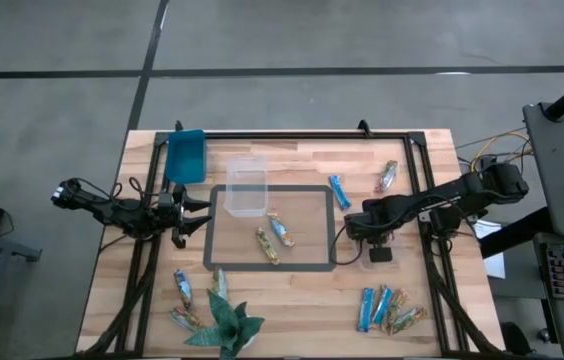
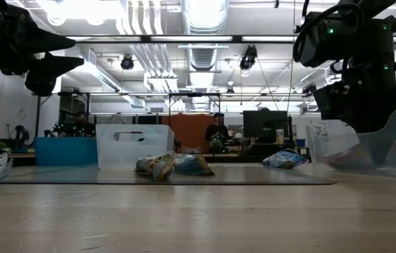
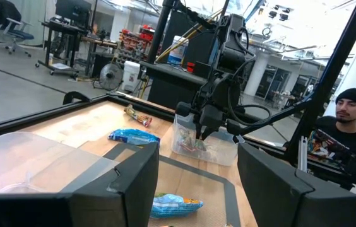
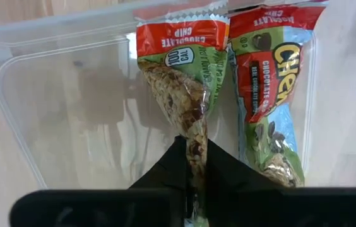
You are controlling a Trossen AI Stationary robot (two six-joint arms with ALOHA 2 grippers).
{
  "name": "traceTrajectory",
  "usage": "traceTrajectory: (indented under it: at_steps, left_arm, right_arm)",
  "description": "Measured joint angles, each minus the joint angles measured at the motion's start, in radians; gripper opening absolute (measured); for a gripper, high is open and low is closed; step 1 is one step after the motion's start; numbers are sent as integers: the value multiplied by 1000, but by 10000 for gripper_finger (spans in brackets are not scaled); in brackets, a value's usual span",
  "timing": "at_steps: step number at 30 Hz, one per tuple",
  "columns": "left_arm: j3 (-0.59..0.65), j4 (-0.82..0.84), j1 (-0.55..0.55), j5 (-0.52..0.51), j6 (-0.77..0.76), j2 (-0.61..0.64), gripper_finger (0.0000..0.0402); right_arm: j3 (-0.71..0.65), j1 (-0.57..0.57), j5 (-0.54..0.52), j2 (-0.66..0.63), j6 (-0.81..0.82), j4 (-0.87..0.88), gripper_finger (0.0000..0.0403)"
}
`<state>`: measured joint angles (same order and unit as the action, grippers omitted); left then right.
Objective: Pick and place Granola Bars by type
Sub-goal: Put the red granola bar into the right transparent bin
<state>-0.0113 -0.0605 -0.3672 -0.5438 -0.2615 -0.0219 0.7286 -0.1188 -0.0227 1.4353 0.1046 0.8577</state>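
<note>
Right gripper point(image 4: 195, 165) right of centre in high view, jaws pinched on granola bar point(image 4: 187, 94) hanging into clear tub point(image 4: 52, 82); second bar point(image 4: 272, 88) lies inside. Left gripper point(image 1: 194, 215) mid-left over desk point(image 1: 292, 300), jaws wide, empty.

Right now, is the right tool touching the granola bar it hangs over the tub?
Touching. The right wrist view shows the right tool pinched shut on the granola bar, above the clear tub.

Surface point(image 1: 292, 290) is pale wood, matt, visible grain. Clear tub point(image 4: 58, 94) is smooth glossy plastic (see-through). Granola bars point(image 4: 184, 94) sit in shiny crinkled film wrappers. Blue tub point(image 1: 186, 155) is opaque plastic. Green plant figure point(image 1: 227, 325) looks like folded matt paper.
</note>
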Motion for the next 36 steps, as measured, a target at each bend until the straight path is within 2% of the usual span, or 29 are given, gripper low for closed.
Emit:
traceTrajectory:
  at_steps: [10, 16, 31, 36]
  left_arm:
    - [0, 0, 0, 0, 0, 0, 197]
    - [0, 0, 0, 0, 0, 0, 197]
    - [0, 0, 0, 0, 0, 0, 197]
    - [0, 0, 0, 0, 0, 0, 197]
  right_arm:
    - [2, 0, 0, -1, 0, 2, 141]
    - [4, 0, 0, -32, 0, 3, 193]
    - [42, 0, -2, -134, -9, 71, 256]
    - [114, 11, -28, -192, 109, 161, 265]
